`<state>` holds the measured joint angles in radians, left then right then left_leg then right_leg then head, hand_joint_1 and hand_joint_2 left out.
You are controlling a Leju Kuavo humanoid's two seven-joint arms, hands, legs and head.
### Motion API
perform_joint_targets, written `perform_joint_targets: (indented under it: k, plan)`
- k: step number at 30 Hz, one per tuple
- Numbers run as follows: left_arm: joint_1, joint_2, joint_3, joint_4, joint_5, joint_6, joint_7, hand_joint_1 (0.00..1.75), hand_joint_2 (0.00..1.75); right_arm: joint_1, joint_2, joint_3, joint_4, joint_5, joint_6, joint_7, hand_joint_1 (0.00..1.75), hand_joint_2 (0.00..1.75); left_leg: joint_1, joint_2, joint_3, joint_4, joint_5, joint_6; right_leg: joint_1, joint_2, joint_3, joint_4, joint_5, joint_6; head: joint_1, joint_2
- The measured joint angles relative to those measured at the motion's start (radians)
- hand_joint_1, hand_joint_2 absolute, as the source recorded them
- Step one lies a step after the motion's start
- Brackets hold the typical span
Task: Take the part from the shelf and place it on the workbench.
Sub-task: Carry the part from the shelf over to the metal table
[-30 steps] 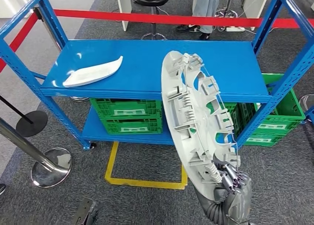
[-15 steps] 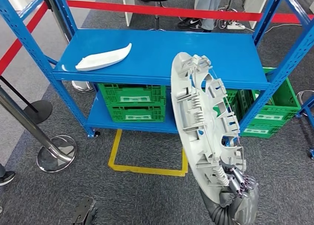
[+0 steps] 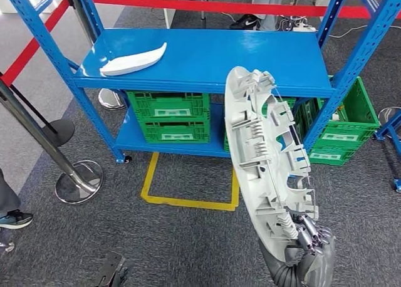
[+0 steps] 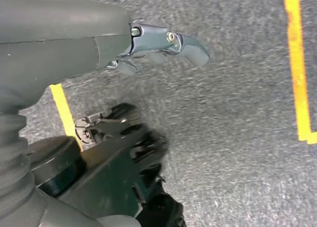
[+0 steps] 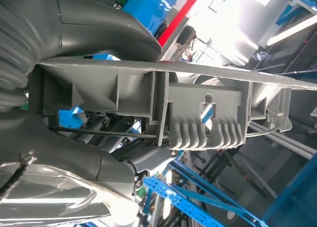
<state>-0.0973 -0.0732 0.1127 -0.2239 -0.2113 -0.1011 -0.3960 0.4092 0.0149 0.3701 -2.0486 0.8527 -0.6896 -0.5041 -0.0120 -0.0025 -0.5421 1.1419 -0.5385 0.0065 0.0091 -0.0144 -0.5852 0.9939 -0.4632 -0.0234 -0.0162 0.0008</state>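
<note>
my view has pulled back from the blue shelf [image 3: 208, 55], so i'm carrying the grey part [image 3: 267, 168] away, my right hand [image 3: 307, 246] gripping its lower edge, my left hand [image 4: 160, 43] hanging empty, fingers apart, workbench ahead somewhere.

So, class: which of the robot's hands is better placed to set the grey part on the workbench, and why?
The right hand. It already grips the large grey ribbed plastic part by its lower edge, held upright clear of the blue shelf. The left hand hangs empty over the carpet.
</note>
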Motion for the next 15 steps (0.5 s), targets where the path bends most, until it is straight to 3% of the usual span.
perform_joint_targets:
  k: [2,4,6,8,10,11,12,13,15]
  plan:
    - [-0.003,0.003,0.0,0.0,0.0,0.0,0.0,0.0,1.75,0.002,0.0,-0.001,-0.002,0.0,0.0,0.0,1.75,1.75,-0.011,0.0,0.097,-0.146,0.0,0.016,0.0,-0.002,-0.014,0.001,0.018,0.008,0.001,0.0]
    - [-0.004,0.004,0.0,0.0,-0.001,0.0,0.0,0.0,1.75,0.003,0.0,-0.001,-0.003,0.0,0.0,0.0,1.75,1.75,-0.02,0.0,0.12,-0.199,-0.001,0.025,-0.004,-0.005,-0.022,0.0,0.038,0.019,0.001,0.0]
    - [-0.003,0.004,0.0,0.0,-0.001,-0.001,0.0,0.0,1.75,0.005,0.0,-0.002,-0.004,-0.001,0.0,0.001,1.75,1.75,-0.019,0.002,0.106,-0.211,0.024,0.033,-0.008,-0.003,-0.034,0.005,0.034,0.029,0.0,0.0]
    - [-0.003,0.004,0.0,0.0,-0.001,-0.002,0.0,0.0,1.75,0.008,0.0,-0.005,-0.005,-0.003,0.0,0.001,1.75,1.75,-0.015,0.005,0.08,-0.22,0.054,0.041,-0.01,0.006,-0.064,0.068,-0.041,0.038,0.002,0.0]
    - [-0.004,0.004,0.0,0.0,-0.003,-0.004,0.0,0.0,1.75,0.01,0.0,-0.008,-0.005,-0.006,-0.001,-0.001,1.75,1.75,-0.015,0.005,0.044,-0.215,0.078,0.043,-0.011,0.012,-0.099,0.197,-0.135,0.046,0.004,0.0]
    - [-0.003,0.004,0.0,0.0,-0.005,-0.004,0.0,0.0,1.75,0.012,0.0,-0.009,-0.005,-0.007,-0.001,-0.002,1.75,1.75,-0.015,0.006,0.025,-0.211,0.09,0.042,-0.012,0.012,-0.107,0.255,-0.153,0.05,0.004,0.0]
    - [-0.002,0.004,0.0,0.0,-0.008,-0.005,0.0,0.0,1.75,0.013,0.0,-0.01,-0.005,-0.007,-0.001,-0.002,1.75,1.75,-0.014,0.006,0.007,-0.207,0.101,0.04,-0.013,0.012,-0.102,0.287,-0.147,0.053,0.004,0.0]
    - [-0.001,0.003,0.0,0.0,-0.009,-0.005,0.0,0.0,1.75,0.015,0.0,-0.012,-0.006,-0.007,0.0,-0.003,1.75,1.75,-0.013,0.007,-0.012,-0.202,0.111,0.038,-0.014,0.012,-0.081,0.285,-0.121,0.056,0.004,0.0]
    - [0.0,0.003,0.0,0.0,-0.012,-0.005,0.0,0.0,1.75,0.018,0.0,-0.014,-0.009,-0.006,0.0,-0.002,1.75,1.75,-0.01,0.008,-0.047,-0.185,0.126,0.03,-0.018,0.006,0.011,0.178,-0.073,0.062,0.004,0.0]
